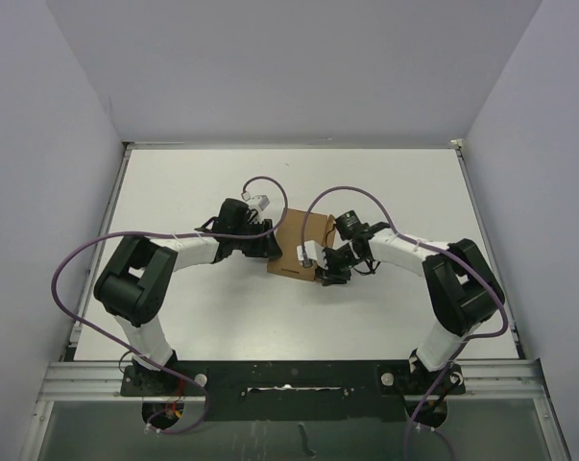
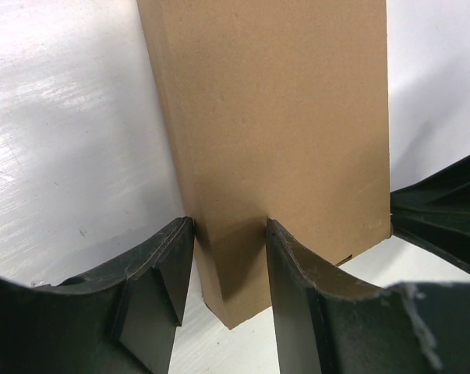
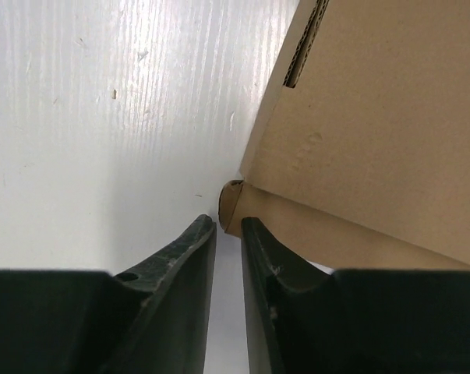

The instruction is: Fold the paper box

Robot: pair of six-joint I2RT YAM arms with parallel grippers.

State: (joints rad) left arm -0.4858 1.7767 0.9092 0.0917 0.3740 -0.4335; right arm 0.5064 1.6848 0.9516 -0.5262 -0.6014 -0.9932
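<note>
The paper box (image 1: 297, 240) is brown cardboard lying mid-table between both arms. My left gripper (image 1: 270, 247) is at its left side. In the left wrist view the box (image 2: 281, 117) stands as a tall brown panel, and my left gripper (image 2: 228, 226) is part open around its narrow near edge, one finger on each side. My right gripper (image 1: 325, 271) is at the box's near right corner. In the right wrist view its jaws (image 3: 228, 222) stand slightly apart with nothing between them. A rounded cardboard tab (image 3: 232, 201) sits just past the tips, under the box's raised panel (image 3: 375, 132).
The white table (image 1: 193, 192) is bounded by grey walls at the back and both sides. Purple cables (image 1: 320, 197) loop above the box and beside the left arm (image 1: 68, 288). A metal rail (image 1: 289, 375) runs along the near edge.
</note>
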